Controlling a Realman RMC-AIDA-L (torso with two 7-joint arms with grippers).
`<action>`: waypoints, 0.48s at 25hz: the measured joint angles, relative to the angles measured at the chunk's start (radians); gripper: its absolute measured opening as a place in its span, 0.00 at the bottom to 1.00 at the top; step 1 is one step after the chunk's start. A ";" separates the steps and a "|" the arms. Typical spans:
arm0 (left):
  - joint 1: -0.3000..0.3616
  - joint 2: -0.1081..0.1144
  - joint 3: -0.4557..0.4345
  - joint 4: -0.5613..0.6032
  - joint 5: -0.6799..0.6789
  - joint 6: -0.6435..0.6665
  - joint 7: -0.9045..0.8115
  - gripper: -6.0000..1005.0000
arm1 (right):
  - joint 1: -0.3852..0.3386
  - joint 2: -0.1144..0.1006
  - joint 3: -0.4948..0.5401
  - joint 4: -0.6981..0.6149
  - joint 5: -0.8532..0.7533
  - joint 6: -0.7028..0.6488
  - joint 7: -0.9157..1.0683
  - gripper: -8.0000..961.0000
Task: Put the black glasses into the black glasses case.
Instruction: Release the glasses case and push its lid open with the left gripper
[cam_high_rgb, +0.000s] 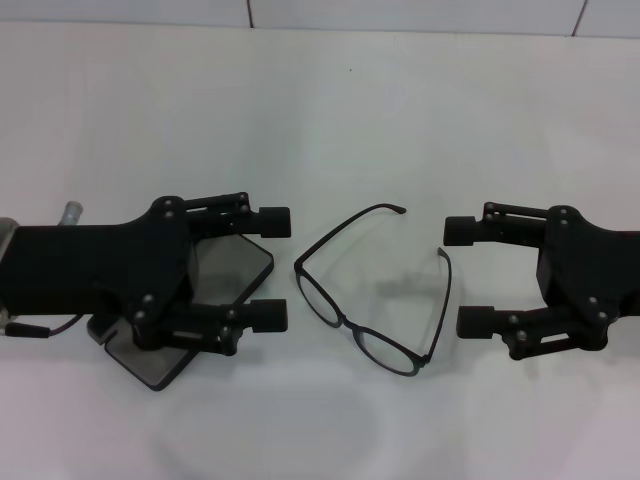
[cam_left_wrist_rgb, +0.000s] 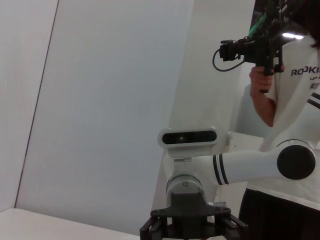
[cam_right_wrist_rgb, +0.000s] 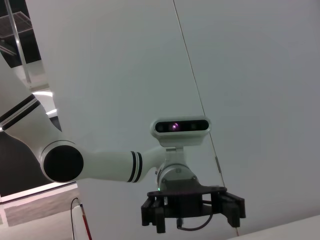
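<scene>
Two hands wide open, gripping nothing — left hand (cam_high_rgb: 270, 268) at 9 o'clock over the black glasses case (cam_high_rgb: 232, 262), right hand (cam_high_rgb: 468, 276) at 3. Black glasses (cam_high_rgb: 372, 292) lie unfolded on the desk (cam_high_rgb: 400, 110) between them.

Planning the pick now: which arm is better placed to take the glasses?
Right, probably. The right claw is open, beside the glasses with nothing below it. The left claw, also open, hangs over the open case, so it would have to move clear first.

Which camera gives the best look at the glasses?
The head view: the black glasses lie unfolded on the white table, whole and unblocked. Both wrist views face walls and the opposite arm, showing no glasses.
</scene>
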 joint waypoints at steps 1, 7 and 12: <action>0.000 0.000 0.000 0.000 0.000 0.000 0.000 0.86 | 0.000 0.000 0.000 0.000 0.000 0.000 0.000 0.92; 0.003 -0.002 -0.002 0.000 0.000 0.000 0.000 0.85 | 0.000 0.000 0.000 0.003 0.004 -0.001 0.000 0.92; 0.000 -0.005 -0.023 0.008 -0.002 -0.007 -0.020 0.85 | 0.000 0.000 0.002 0.003 0.004 0.004 -0.006 0.92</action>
